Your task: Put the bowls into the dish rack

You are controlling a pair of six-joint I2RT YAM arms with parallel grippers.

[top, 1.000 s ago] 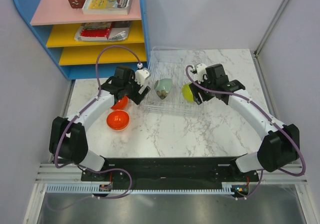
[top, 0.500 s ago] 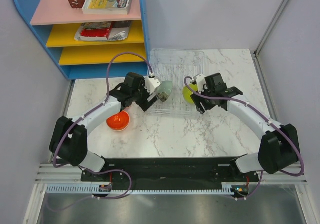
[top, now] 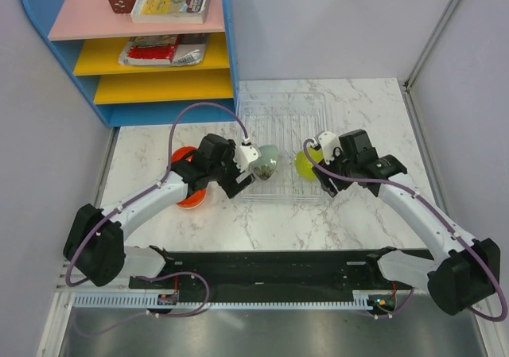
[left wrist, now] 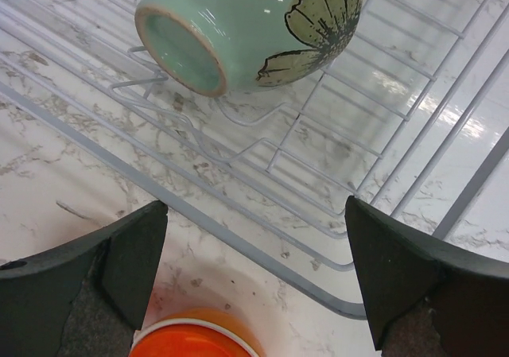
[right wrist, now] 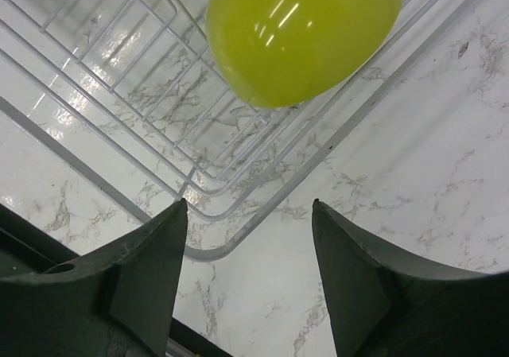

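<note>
- Claws: left claw [left wrist: 256,250] spread wide and empty, right claw [right wrist: 253,250] the same. Neither touches a bowl.
- Nearest, under the left claw: orange bowl [left wrist: 191,337] on the table [top: 262,214], just outside the dish rack [top: 286,110]. The top view shows orange on both sides of my left arm; one bowl or two, cannot tell.
- Just past the near rail: green flowered bowl [left wrist: 246,23] lying on its side on the wires, foot toward me. Yellow bowl [right wrist: 302,31] rests inside the rack by its near right corner.
- Judgement: orange is the next load. Draw the left claw off the rail and come down over the bowl's rim, one finger inside and one outside. Close firmly, as the glazed wall is likely slick.
- Lift above the low wire side before crossing. Set down on the open wires beyond the green bowl, well apart from it.
</note>
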